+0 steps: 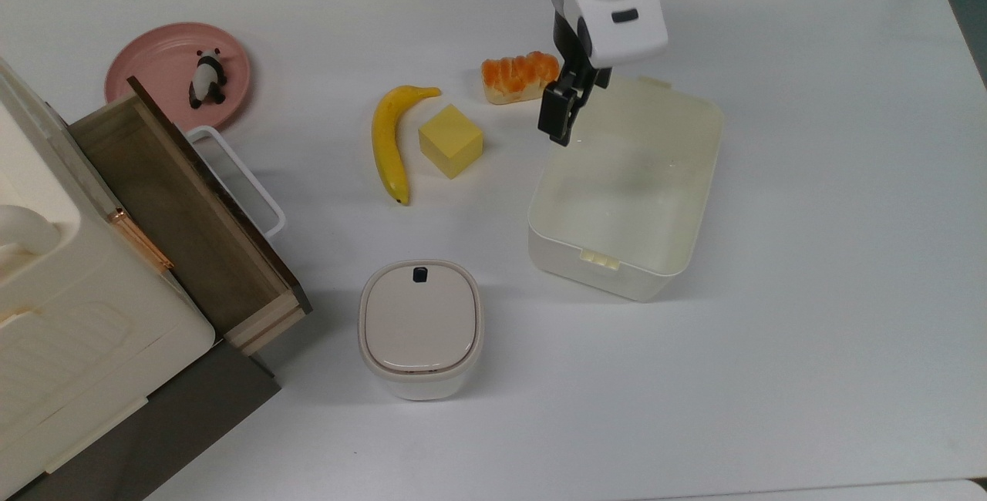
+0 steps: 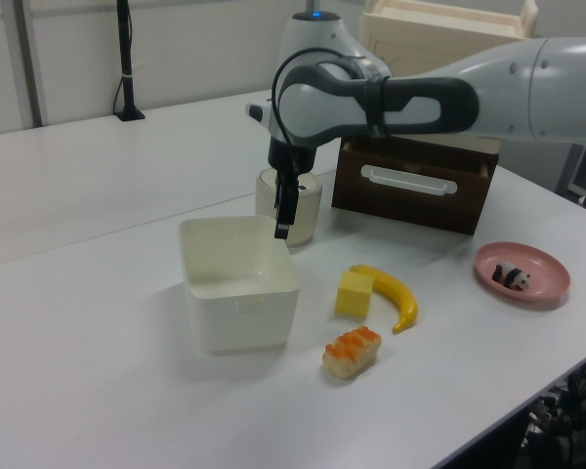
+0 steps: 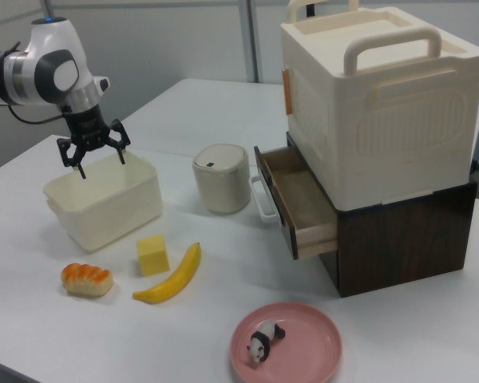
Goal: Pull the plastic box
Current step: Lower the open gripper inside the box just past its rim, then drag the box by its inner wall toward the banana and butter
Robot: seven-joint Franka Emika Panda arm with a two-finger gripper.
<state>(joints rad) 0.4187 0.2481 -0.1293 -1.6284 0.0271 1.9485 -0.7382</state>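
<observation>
The plastic box (image 1: 624, 185) is a deep cream-white tub with nothing in it, standing right of centre in the top view. It also appears in the left view (image 2: 238, 293) and the right view (image 3: 104, 199). My gripper (image 1: 578, 92) hangs over the box's upper left corner in the top view, one dark finger (image 1: 557, 116) pointing down at the long left wall. In the right view the gripper (image 3: 96, 158) has its fingers spread wide above the box's rim, holding nothing. In the left view the gripper (image 2: 283, 207) sits just above the box's far right corner.
A bread roll (image 1: 520, 77), a yellow cube (image 1: 451, 140) and a banana (image 1: 388, 142) lie left of the box in the top view. A lidded bin (image 1: 420, 327) stands below them. The cabinet's open wooden drawer (image 1: 177, 208) and a pink plate (image 1: 139, 62) with a panda (image 1: 207, 79) are at the top view's left.
</observation>
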